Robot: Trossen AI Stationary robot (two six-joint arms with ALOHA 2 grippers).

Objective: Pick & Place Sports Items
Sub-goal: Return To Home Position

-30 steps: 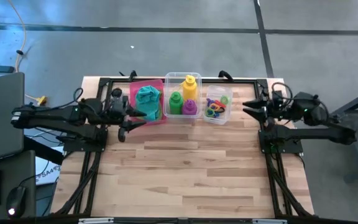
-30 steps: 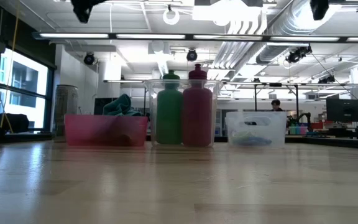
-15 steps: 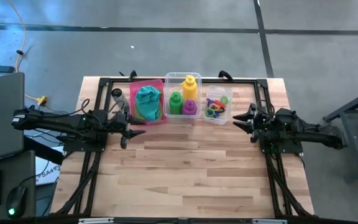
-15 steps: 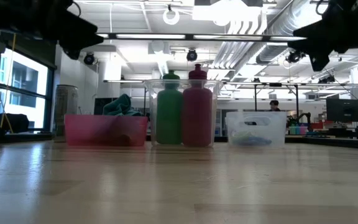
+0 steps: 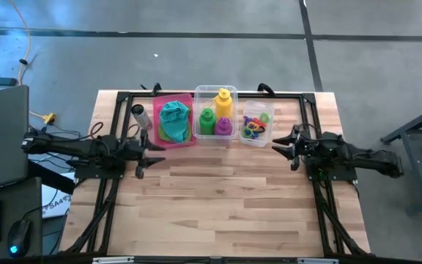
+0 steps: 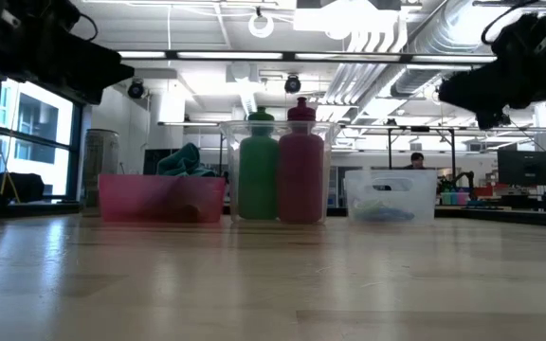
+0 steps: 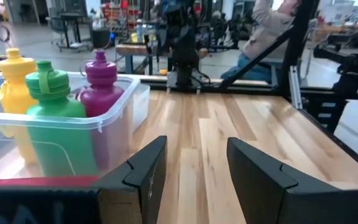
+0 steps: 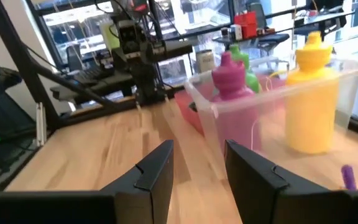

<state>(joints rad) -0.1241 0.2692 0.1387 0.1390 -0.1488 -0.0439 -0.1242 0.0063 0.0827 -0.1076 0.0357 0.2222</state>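
Bins stand in a row along the far edge of the table (image 5: 226, 209): pink bin (image 5: 156, 117) toward the left edge, middle clear bin (image 5: 200, 95), and right clear bin (image 5: 249, 107) toward the right edge.

In the pink bin we see the teal cloth (image 5: 174, 113) lying over the lime green cloth (image 5: 168, 137).

The green bottle (image 5: 206, 121), purple bottle (image 5: 223, 125) and yellow bottle (image 5: 223, 101) stand upright in the middle clear bin, the yellow one nearest the far edge.

The coloured rings (image 5: 253, 129) are heaped in the right clear bin.

A grey cylinder (image 5: 138, 112) stands just beside the pink bin, on its left-edge side.

The left gripper (image 5: 154, 149) hangs above the table near the left edge. Its fingers (image 7: 145, 168) are spread, with nothing between them.

The right gripper (image 5: 278, 147) hangs near the right edge. Its fingers (image 8: 157, 168) are likewise spread and empty.
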